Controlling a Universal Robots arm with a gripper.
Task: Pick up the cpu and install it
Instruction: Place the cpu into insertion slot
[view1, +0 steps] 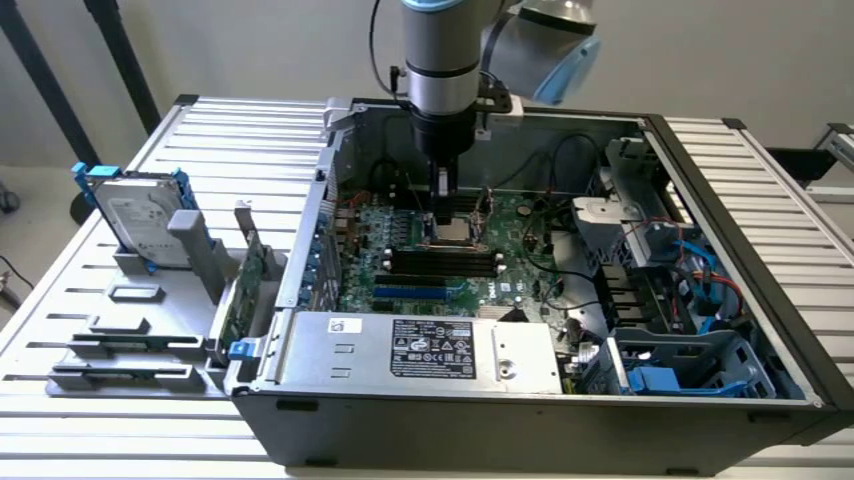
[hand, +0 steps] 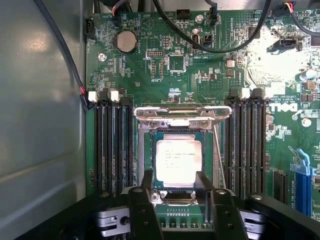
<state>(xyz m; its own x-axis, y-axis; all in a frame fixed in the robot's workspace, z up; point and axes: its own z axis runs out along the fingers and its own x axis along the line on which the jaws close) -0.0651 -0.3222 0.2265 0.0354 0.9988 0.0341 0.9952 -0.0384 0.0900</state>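
**Arm/tool position.** The arm (view1: 441, 60) was set vertically over the open PC case (view1: 534, 425), which was laid on its side on the slatted tabletop (view1: 781, 190). The tool (view1: 441, 205) was located inside the case, directly over the socket area of the motherboard (view1: 400, 265).

**Task item.** In the wrist view the cpu (hand: 178, 161) was seated flat in the socket, metal top up, with printed markings visible but not legible. The load plate (hand: 177, 114) was swung clear of the cpu at one socket edge. The tool (hand: 176, 176) was positioned at the opposite cpu edge, just above or at chip level.

**Tool state.** Whether the tool was clamped on the cpu or released from it could not be told; contact was poss. but not confirmed.

**Surroundings.**
- Black RAM slot banks (hand: 112, 145) were located on two sides of the socket.
- A coin cell (hand: 126, 41) was mounted further along the board.
- A silver PSU box (view1: 427, 348) w/ black label was fitted along the case's near wall.
- A hard drive (view1: 134, 205) w/ blue rails was stood upright in a grey holder (view1: 147, 330) on the tabletop, at the exterior view's left, outside the case.
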